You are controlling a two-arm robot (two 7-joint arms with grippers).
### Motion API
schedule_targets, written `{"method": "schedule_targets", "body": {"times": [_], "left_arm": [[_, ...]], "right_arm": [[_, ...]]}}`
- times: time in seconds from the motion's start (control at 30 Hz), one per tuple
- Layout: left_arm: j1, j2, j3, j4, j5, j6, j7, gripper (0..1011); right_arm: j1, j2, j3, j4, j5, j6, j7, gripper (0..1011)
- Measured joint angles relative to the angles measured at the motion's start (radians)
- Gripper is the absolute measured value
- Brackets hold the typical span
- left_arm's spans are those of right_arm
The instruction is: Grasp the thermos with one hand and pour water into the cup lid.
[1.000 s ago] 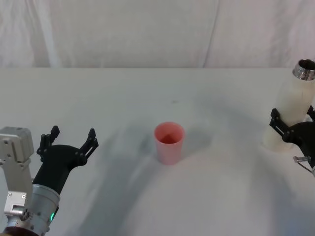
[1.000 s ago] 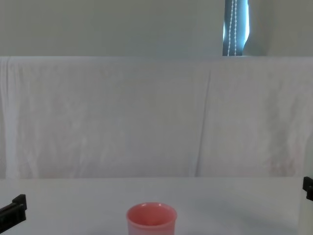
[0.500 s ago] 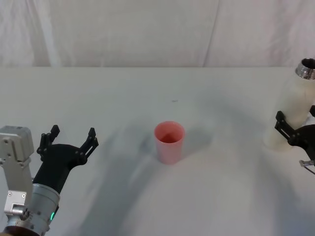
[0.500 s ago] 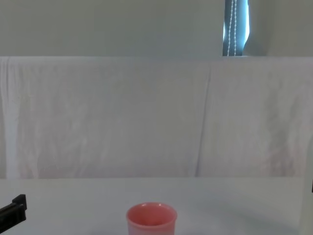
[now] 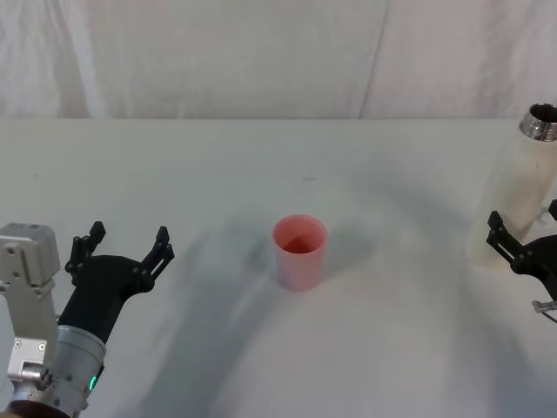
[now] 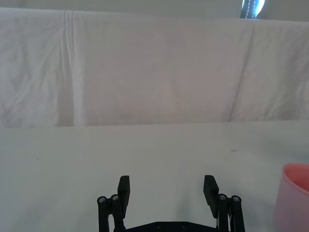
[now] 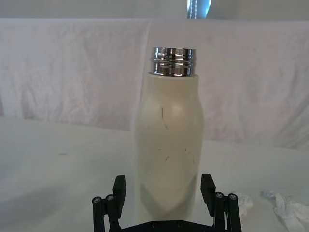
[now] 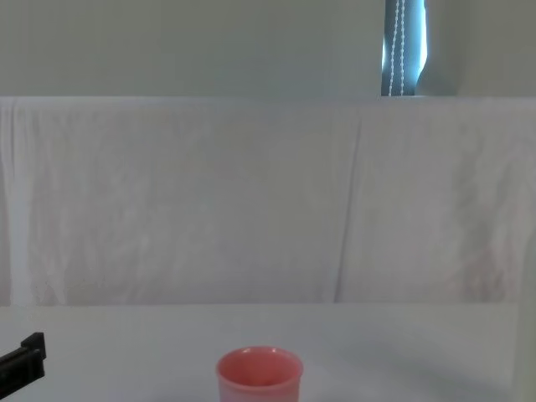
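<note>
Nearest you, the left tool (image 5: pixel 122 247) sits parked at the bench's (image 5: pixel 218 174) left, fingers spread, with the pink cup lid (image 5: pixel 300 252) beyond it at centre. Your right tool (image 7: pixel 164 187), half cut off at the right edge, is released, its fingers flanking the upright thermos (image 7: pixel 170 145) without gripping.

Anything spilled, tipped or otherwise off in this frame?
No spill, nothing tipped. The thermos stands upright and uncapped, with faint scuffs on its wall. Crumpled white tissue lies on the table beside it. The cup stands upright. The right gripper is open, the left gripper open too.
</note>
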Motion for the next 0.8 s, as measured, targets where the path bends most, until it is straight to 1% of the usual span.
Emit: {"method": "schedule_targets", "body": {"times": [0.4, 0.5, 0.8], "left_arm": [[0.000, 0.000, 0.000, 0.000, 0.000, 0.000, 0.000, 1001], [0.000, 0.000, 0.000, 0.000, 0.000, 0.000, 0.000, 1001], [0.000, 0.000, 0.000, 0.000, 0.000, 0.000, 0.000, 1001]], "right_arm": [[-0.067, 0.020, -0.002, -0.070, -0.011, -0.003, 0.007, 1000], [-0.088, 0.025, -0.007, -0.086, -0.020, -0.006, 0.008, 1000], [-0.123, 0.028, -0.029, -0.106, -0.033, -0.016, 0.015, 1000]]}}
